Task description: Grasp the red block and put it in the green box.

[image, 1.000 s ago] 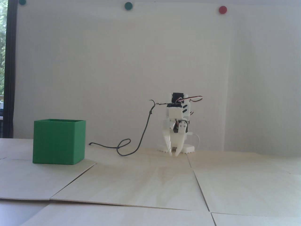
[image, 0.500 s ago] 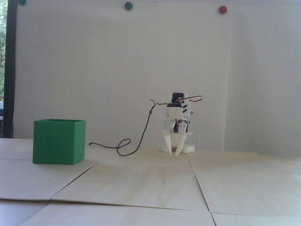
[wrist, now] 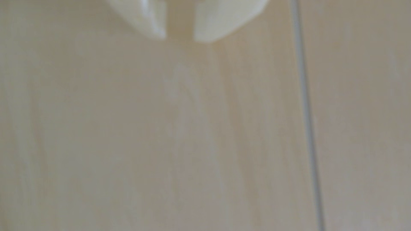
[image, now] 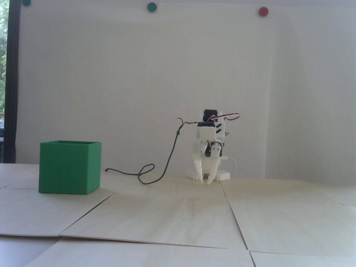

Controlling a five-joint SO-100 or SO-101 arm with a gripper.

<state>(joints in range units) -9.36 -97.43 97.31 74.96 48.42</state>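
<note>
Red block: none shows in either view, so I cannot tell where it lies. Green box (image: 69, 167) stands on the desk (image: 178, 217) at the left of the fixed view, its top open and its inside hidden from this low angle. Far back, right of the box and well apart from it, the white arm (image: 209, 139) is folded low over its base, with the end effector (image: 205, 182) pointing down, tips close to the desk surface. Its two fingers are slightly spread, a narrow gap between the tips, and nothing sits between them. A dark cable (image: 155, 172) hangs from the arm and loops across the desk toward the box. The wrist view is blurred; it shows the end effector (wrist: 179, 38) entering from the top edge, the same small gap between the tips, over bare pale wood, with a thin seam (wrist: 308, 115) between desk panels running down the right side.
</note>
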